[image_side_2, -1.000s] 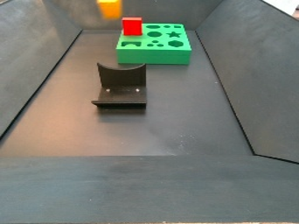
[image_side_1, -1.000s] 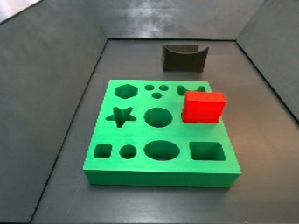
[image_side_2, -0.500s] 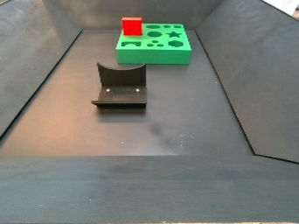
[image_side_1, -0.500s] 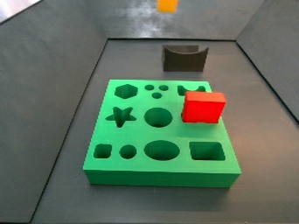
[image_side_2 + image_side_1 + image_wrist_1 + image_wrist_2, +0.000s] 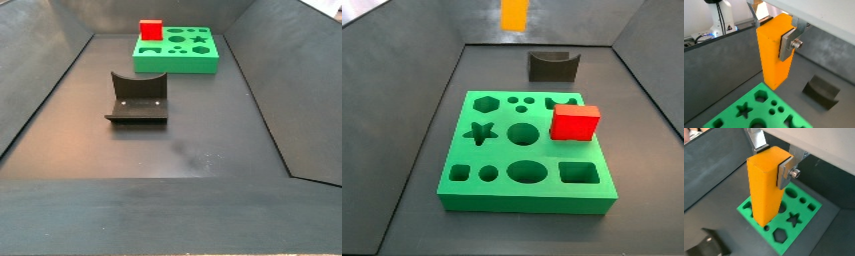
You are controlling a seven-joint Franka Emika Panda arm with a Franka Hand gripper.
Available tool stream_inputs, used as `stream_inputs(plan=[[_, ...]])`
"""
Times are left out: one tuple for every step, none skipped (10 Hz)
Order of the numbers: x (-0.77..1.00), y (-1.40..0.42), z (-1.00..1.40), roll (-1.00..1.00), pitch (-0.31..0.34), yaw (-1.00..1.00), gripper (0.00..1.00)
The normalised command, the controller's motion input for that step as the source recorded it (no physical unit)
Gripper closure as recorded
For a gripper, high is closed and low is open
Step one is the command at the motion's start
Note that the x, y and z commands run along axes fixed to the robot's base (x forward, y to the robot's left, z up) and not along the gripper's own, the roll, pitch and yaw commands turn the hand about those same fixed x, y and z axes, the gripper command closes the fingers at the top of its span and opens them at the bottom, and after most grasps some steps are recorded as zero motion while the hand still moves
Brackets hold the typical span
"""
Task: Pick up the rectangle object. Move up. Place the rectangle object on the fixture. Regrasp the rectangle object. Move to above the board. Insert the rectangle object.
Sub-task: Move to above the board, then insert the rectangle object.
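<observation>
Hand (image 5: 775, 31) clamped on long smooth orange-yellow rectangular block (image 5: 773, 52), hanging upright high above green slab with shaped holes (image 5: 794, 218). Best kept vertical, lowered slowly onto dark notched fixture (image 5: 552, 66), upper centre.

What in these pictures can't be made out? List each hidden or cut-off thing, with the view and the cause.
- Gripper: in both wrist views only the silver fingers show; the body is cut off by the frame edge. Neither side view shows it.
- Rectangle object: in a side view only its lower part shows, cut by the upper frame edge.
- Board: both wrist views crop it at the frame edge, and the block hides some holes.
- Fixture: cropped at the edge in a wrist view.
- Red cube: hides the board hole under it.
</observation>
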Motion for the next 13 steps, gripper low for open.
stream_inputs(plan=[[-0.08,0.03,0.00,-0.55,-0.045,-0.03,1.00],[-0.07,0.03,0.00,-0.43,-0.054,-0.03,1.00],[-0.06,0.03,0.00,-0.26,-0.052,-0.02,1.00],[0.00,-0.05,0.00,0.00,0.000,0.02,1.00],[0.00,0.00,0.00,0.00,0.000,0.00,1.00],[0.00,-0.27,-0.04,-0.05,-0.046,0.07,1.00],[0.00,-0.55,-0.07,0.00,-0.041,0.08,1.00],[0.05,-0.77,-0.06,0.00,-0.033,0.11,1.00],[0.15,-0.86,-0.10,0.00,-0.011,0.02,1.00],[0.16,-0.87,-0.10,0.00,-0.010,0.00,1.00],[0.30,-0.84,-0.07,0.00,0.000,-0.12,1.00],[0.40,-0.80,-0.03,0.00,0.000,-0.24,1.00],[0.42,-0.74,-0.02,0.00,0.000,-0.28,1.00]])
